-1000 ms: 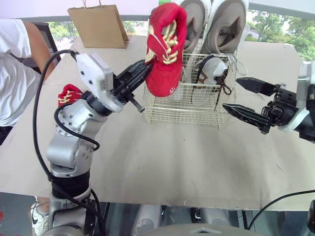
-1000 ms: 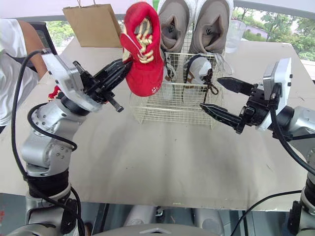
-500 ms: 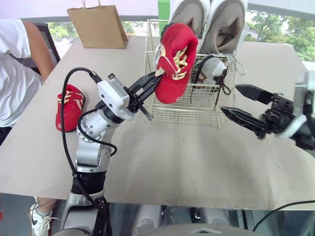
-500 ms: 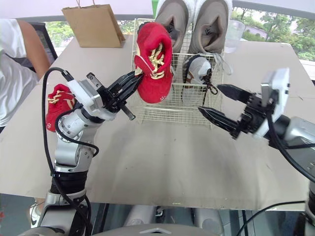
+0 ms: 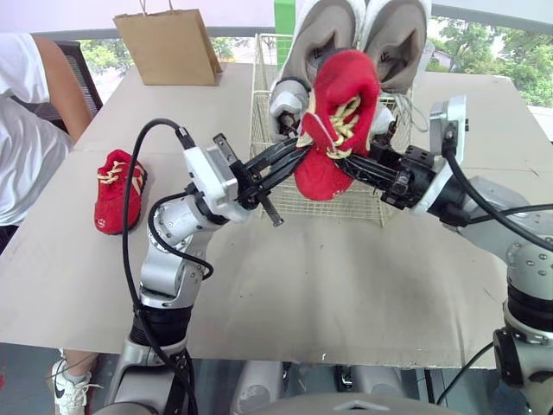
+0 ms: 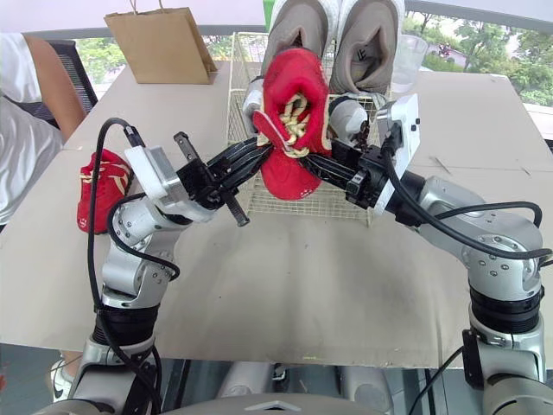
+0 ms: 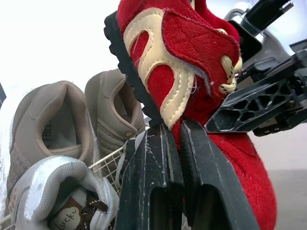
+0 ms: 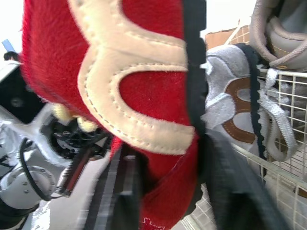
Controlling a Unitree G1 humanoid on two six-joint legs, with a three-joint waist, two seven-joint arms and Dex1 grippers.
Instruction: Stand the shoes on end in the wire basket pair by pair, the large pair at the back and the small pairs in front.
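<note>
A red shoe (image 5: 339, 130) hangs toe down in front of the wire basket (image 5: 259, 95). My left gripper (image 5: 301, 156) is shut on its side edge by the sole, seen close up in the left wrist view (image 7: 176, 129). From the other side my right gripper (image 5: 350, 164) is closed around the same shoe, one finger (image 8: 230, 191) on the laced top side and one on the sole side. The large grey-brown pair (image 5: 363, 39) stands on end at the back of the basket. Small grey-white shoes (image 6: 341, 112) sit in front of it. The second red shoe (image 5: 117, 190) lies on the table to the left.
A brown paper bag (image 5: 168, 47) stands at the table's back left. A person in a white shirt (image 5: 26, 121) is at the left edge. A clear plastic cup (image 6: 404, 65) stands behind the basket on the right.
My left arm brought the red shoe down and to the right, in front of the basket. My right gripper swung in from the right and closed onto the shoe.
</note>
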